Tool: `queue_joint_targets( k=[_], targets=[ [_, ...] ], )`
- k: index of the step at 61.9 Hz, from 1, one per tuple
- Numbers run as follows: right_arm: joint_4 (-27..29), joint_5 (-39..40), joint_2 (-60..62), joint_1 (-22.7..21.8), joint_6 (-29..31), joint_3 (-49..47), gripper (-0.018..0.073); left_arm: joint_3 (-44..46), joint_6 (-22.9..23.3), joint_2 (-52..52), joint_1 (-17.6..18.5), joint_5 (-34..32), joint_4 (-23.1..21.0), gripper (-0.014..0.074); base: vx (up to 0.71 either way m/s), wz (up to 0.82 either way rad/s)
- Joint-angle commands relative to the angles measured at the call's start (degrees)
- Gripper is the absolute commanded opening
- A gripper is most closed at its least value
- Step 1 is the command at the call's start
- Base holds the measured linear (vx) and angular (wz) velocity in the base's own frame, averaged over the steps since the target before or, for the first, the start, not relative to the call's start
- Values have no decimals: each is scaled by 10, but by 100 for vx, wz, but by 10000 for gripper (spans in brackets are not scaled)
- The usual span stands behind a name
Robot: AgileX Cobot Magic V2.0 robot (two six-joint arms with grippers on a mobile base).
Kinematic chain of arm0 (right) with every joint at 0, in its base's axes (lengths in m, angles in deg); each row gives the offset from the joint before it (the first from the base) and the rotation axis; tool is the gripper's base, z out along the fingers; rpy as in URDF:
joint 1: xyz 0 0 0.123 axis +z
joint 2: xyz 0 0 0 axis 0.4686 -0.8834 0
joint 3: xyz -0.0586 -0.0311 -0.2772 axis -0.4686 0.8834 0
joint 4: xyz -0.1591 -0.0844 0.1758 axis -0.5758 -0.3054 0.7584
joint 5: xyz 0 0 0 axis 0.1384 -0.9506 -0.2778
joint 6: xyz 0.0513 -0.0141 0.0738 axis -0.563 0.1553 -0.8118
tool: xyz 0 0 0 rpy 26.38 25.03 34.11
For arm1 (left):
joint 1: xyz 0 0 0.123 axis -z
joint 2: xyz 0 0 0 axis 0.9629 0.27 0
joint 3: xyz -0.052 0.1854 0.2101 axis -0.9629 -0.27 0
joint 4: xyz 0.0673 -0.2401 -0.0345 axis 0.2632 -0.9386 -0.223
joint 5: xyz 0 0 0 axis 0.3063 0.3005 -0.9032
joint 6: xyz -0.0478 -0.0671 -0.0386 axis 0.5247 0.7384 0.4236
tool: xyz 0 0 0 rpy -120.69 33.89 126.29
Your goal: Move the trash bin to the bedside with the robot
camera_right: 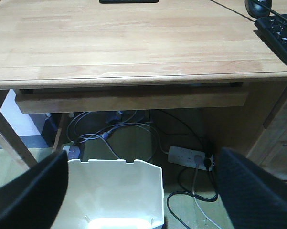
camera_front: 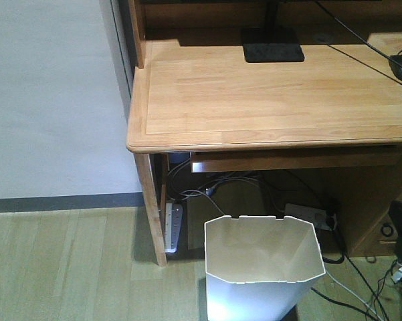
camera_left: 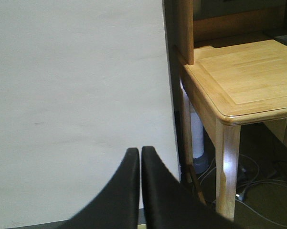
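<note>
Clearly the right gripper (camera_right: 143, 191) gapes wide near the bin (camera_front: 264, 251) (left gripper (camera_left: 140, 183): fingers pressed together, empty); a hard squeeze could buckle its thin wall.

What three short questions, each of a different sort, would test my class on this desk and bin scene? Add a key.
1. True or false: the left gripper is shut, with nothing between its fingers.
2. Where does the trash bin stand relative to the desk? A: on top of it. B: on the floor at its front edge. C: on its pull-out shelf.
3. Fill the gap: in the right wrist view, the right gripper is ___.
Key: 1 true; 2 B; 3 open.
</note>
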Motion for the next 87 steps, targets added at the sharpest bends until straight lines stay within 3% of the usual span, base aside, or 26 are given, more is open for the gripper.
queue_joint_targets(
  k=[1,24,34,51,73,87],
  targets=[
    [7,22,-18,1,3,-34,636,-16,5,-5,4,-42,-2,-6,0,0],
    [47,-42,-173,2,16,-143,598,-16,5,-5,4,-42,-2,-6,0,0],
    [58,-88,-272,30,70,-196,591,-16,5,-5,4,-42,-2,-6,0,0],
    [72,-108,-433,27,142,-253,591,-16,5,-5,4,-42,-2,-6,0,0],
    [167,-108,-652,-90,253,-310,591,-16,5,-5,4,-42,-2,-6,0,0],
    [160,17,-768,-113,269,-314,591,-16,5,-5,4,-42,-2,-6,0,0]
  ],
)
